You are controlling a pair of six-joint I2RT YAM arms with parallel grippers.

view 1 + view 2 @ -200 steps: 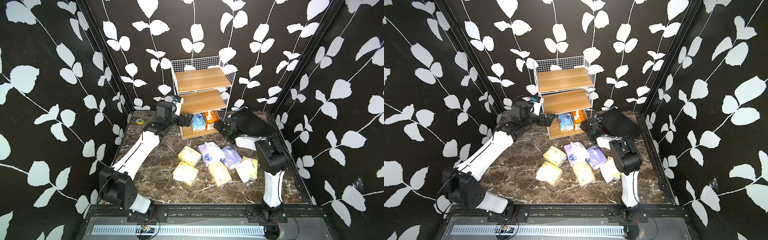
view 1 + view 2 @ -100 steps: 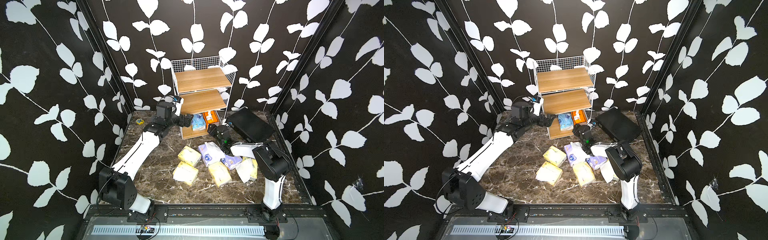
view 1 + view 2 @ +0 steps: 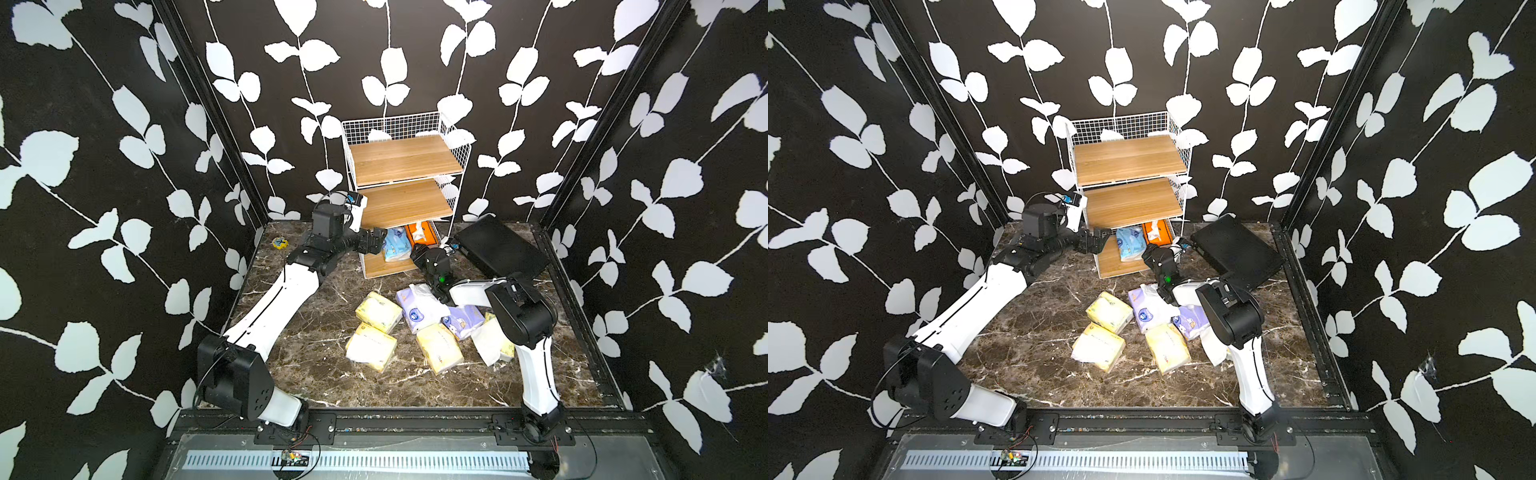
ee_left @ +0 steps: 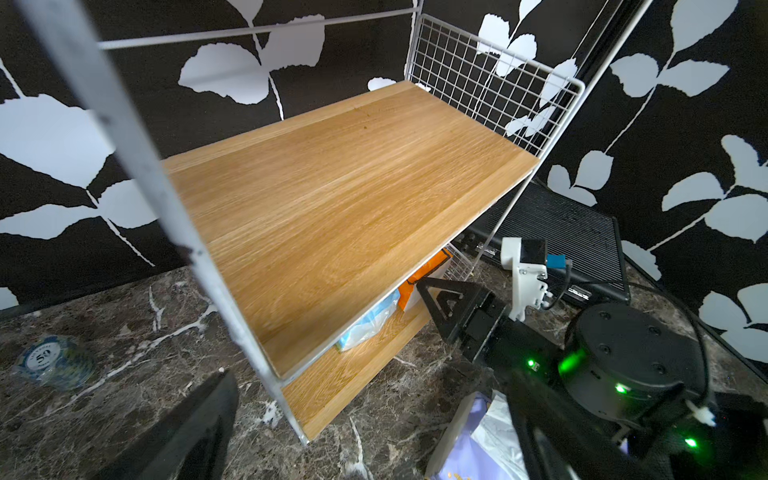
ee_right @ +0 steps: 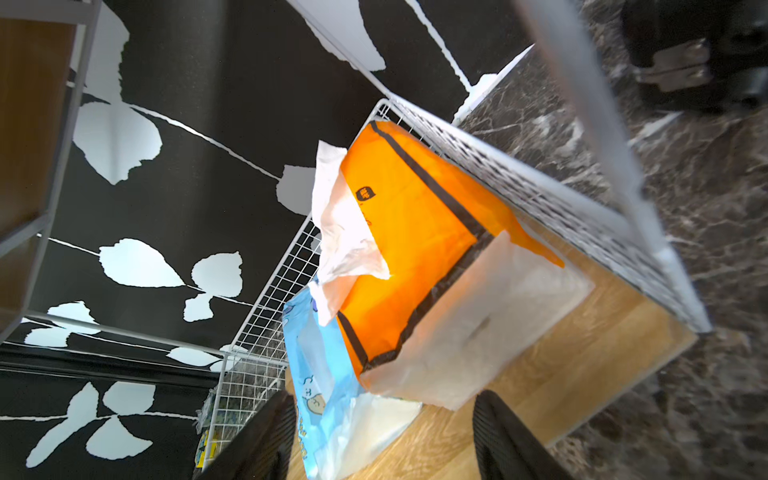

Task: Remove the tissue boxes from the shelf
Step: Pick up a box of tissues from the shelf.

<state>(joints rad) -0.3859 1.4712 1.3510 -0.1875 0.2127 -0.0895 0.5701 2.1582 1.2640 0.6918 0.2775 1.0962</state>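
Right wrist view; right gripper [image 5: 382, 424] has swung to orange box [image 5: 415, 232].

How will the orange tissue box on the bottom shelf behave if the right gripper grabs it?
The orange tissue box has wavy edges and creased sides, so it likely gives under a squeeze. Being tissues, it is probably light. It sits against the light blue pack, which may shift with it.

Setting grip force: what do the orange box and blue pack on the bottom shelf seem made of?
Orange box: soft film, it seems; wavy edges, creased corners. Blue pack: soft glossy plastic film; it creases and bulges.
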